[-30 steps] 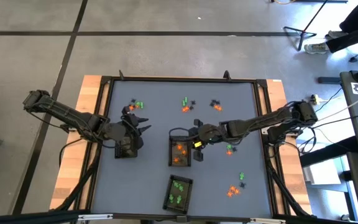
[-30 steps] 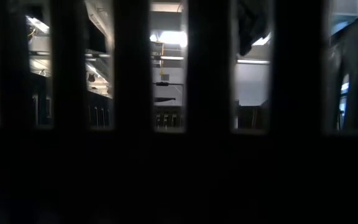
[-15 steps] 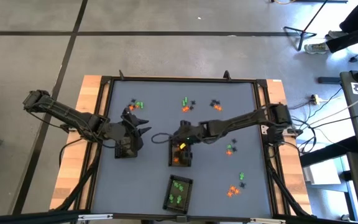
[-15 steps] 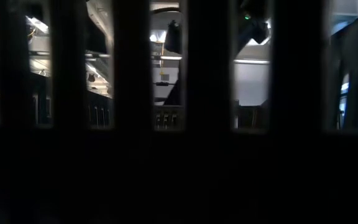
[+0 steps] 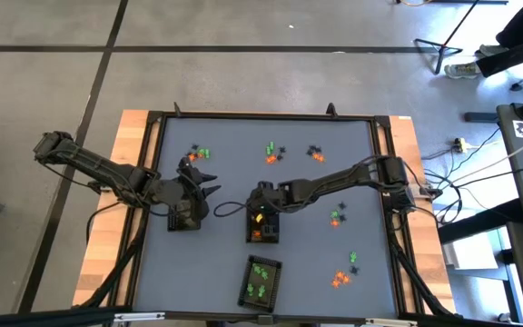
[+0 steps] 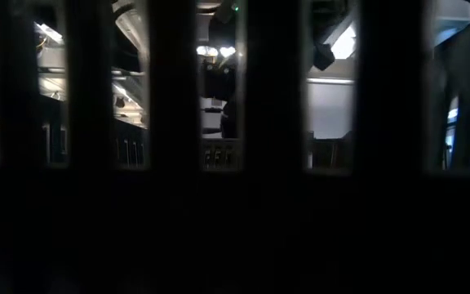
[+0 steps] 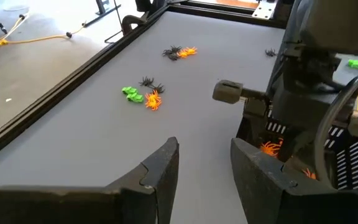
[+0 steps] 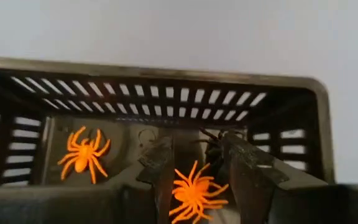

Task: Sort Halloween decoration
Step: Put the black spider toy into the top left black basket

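From above, the grey table (image 5: pixel 234 272) carries loose clusters of tiny orange, green and black plastic trinkets (image 5: pixel 272 153) along its far side and at its right near corner. The right claw (image 5: pixel 260 211) hangs over the dark slatted plastic tray in the middle (image 5: pixel 263 234), which holds orange pieces. A second dark tray of green pieces (image 5: pixel 261 282) sits nearer the front edge. The left claw (image 5: pixel 189 207) rests over a third dark tray on the left.

The low view is almost wholly dark slats.

From the left wrist, the left claw's fingers (image 7: pixel 160 171) stand spread, holding nothing.

From the right wrist, the right claw's fingers (image 8: pixel 244 165) are parted inside the tray, an orange plastic spider (image 8: pixel 194 191) lying between them and another orange spider (image 8: pixel 84 151) off to one side.
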Controlling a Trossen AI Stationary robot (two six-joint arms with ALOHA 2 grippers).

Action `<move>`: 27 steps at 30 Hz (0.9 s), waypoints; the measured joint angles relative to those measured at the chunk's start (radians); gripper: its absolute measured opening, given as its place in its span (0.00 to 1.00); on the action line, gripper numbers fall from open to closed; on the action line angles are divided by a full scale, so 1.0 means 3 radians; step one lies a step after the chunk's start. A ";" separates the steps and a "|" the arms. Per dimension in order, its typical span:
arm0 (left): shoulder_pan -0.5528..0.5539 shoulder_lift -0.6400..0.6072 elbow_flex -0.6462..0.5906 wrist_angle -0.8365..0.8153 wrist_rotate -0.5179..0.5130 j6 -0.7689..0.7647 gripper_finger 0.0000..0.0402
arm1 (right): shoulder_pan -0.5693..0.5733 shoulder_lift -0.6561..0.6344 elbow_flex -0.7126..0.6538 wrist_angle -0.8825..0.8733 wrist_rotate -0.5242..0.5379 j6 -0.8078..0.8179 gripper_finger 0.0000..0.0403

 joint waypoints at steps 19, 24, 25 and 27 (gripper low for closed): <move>-0.0003 -0.0001 0.0000 0.0001 0.0011 -0.0003 0.34 | -0.0001 0.0174 0.0045 0.0018 0.0185 0.0086 0.09; -0.0003 -0.0001 0.0000 0.0001 0.0013 -0.0006 0.34 | 0.0004 0.0187 0.0134 -0.0071 0.0247 0.0119 0.03; -0.0003 -0.0001 0.0000 0.0001 0.0018 -0.0009 0.34 | 0.0004 0.0190 0.0171 -0.0123 0.0266 0.0141 0.03; -0.0003 -0.0001 0.0000 0.0001 0.0064 -0.0011 0.34 | 0.0003 0.0195 0.0266 -0.0274 0.0343 0.0175 0.01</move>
